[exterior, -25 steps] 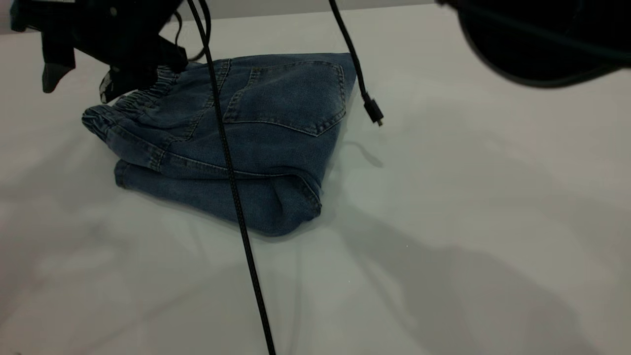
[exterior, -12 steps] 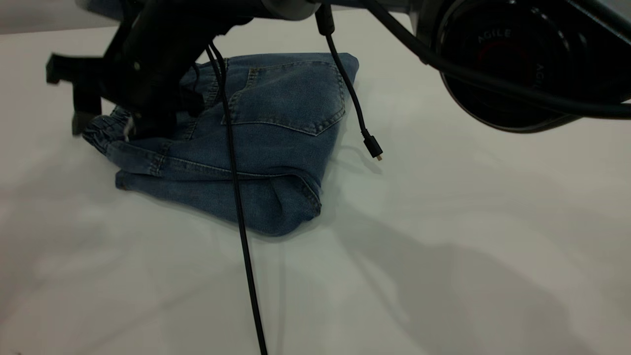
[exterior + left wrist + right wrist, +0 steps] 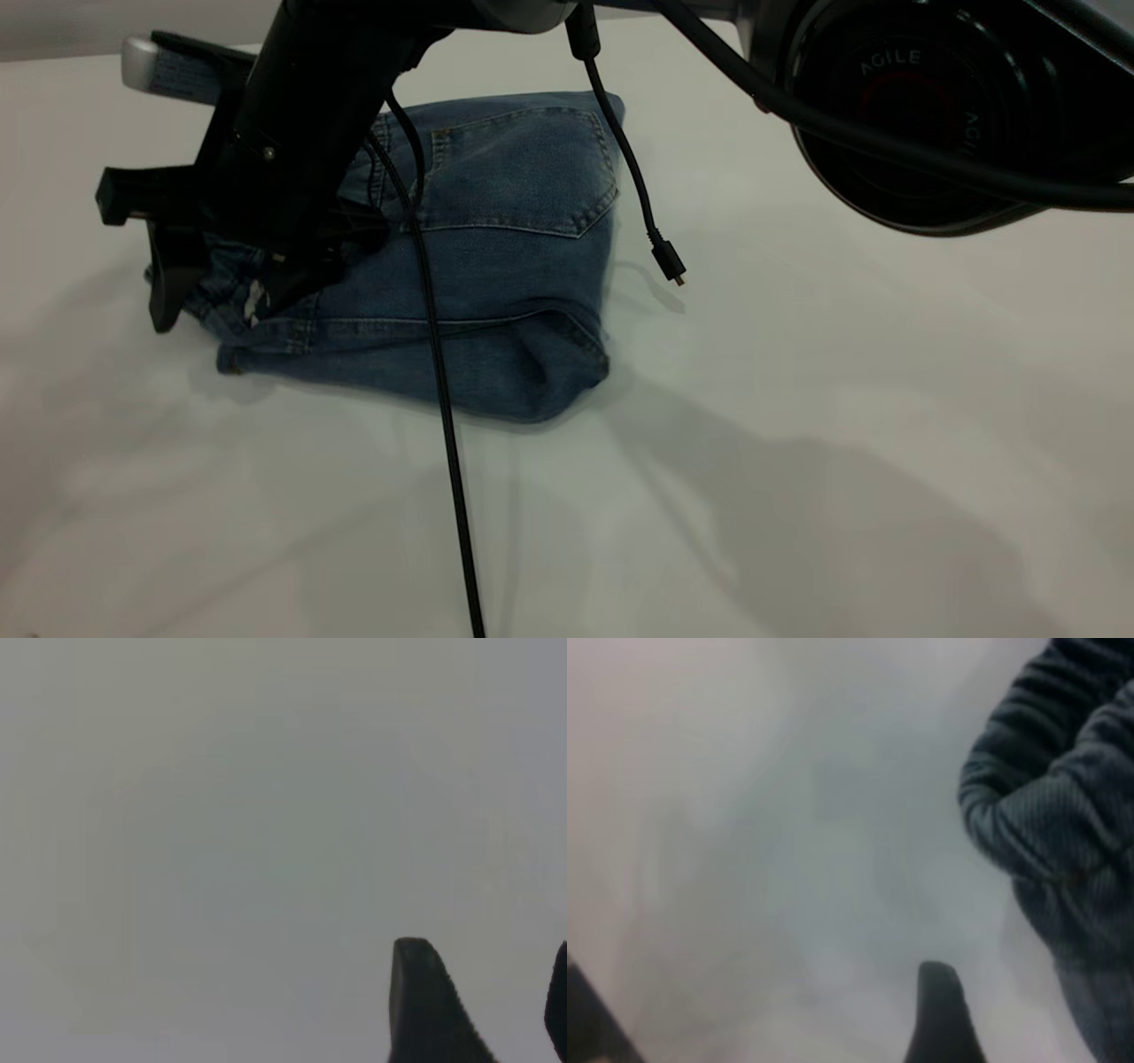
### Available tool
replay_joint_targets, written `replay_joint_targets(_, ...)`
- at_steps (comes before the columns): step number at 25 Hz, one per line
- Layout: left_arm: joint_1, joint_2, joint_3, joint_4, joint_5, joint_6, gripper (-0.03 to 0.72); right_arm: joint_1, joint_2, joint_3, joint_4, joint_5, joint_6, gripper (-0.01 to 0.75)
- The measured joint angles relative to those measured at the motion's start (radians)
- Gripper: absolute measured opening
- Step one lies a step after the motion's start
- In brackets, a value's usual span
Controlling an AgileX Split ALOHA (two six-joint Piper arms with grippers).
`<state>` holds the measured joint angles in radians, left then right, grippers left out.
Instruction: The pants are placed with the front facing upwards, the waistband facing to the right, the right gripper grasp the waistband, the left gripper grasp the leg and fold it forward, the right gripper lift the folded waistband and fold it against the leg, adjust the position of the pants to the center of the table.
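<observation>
The folded blue denim pants (image 3: 505,266) lie on the white table (image 3: 797,443), a back pocket facing up. The gathered waistband (image 3: 221,279) is at their left end. My right gripper (image 3: 226,288) reaches in from the upper right and stands open over that end. One finger (image 3: 166,292) is down on the table just outside the waistband; the other rests on the denim. In the right wrist view one finger (image 3: 939,1014) shows beside the pants (image 3: 1063,833). My left gripper (image 3: 492,1010) is held part open, high up and about level, out of the exterior view.
A black cable (image 3: 443,399) hangs from the right arm across the pants down to the front edge. A second short cable ends in a loose plug (image 3: 669,264) just right of the pants. The arm's big joint (image 3: 912,115) fills the upper right.
The right gripper has come down onto the waistband end. The pants have slid and turned a little to the right under it.
</observation>
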<state>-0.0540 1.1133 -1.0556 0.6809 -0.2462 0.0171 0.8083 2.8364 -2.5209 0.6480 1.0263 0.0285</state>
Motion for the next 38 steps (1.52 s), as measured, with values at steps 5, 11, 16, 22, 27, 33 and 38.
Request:
replay_joint_targets(5, 0.000, 0.000, 0.000, 0.000, 0.000, 0.000, 0.314, 0.000, -0.004, 0.000, -0.008, 0.102, -0.046, 0.405)
replay_joint_targets(11, 0.000, 0.000, 0.000, 0.000, 0.000, 0.000, 0.314, 0.000, -0.005, -0.034, -0.029, 0.195, -0.049, 0.396)
replay_joint_targets(16, 0.000, 0.000, 0.000, 0.000, 0.000, 0.000, 0.314, -0.002, -0.005, -0.167, -0.043, 0.204, -0.052, 0.363)
replay_joint_targets(22, -0.020, -0.034, 0.000, 0.001, 0.001, 0.000, 0.314, -0.011, -0.025, -0.410, -0.140, 0.203, -0.049, 0.356)
replay_joint_targets(27, -0.020, -0.095, 0.000, 0.001, 0.008, -0.002, 0.314, -0.041, -0.149, -0.446, -0.134, 0.197, -0.028, 0.355)
replay_joint_targets(33, -0.020, -0.190, 0.000, 0.001, 0.008, -0.001, 0.314, -0.051, -0.318, -0.446, -0.134, 0.198, -0.028, 0.355)
replay_joint_targets(38, -0.020, -0.245, 0.000, 0.001, 0.008, -0.001, 0.314, -0.051, -0.456, -0.446, -0.134, 0.199, -0.034, 0.355)
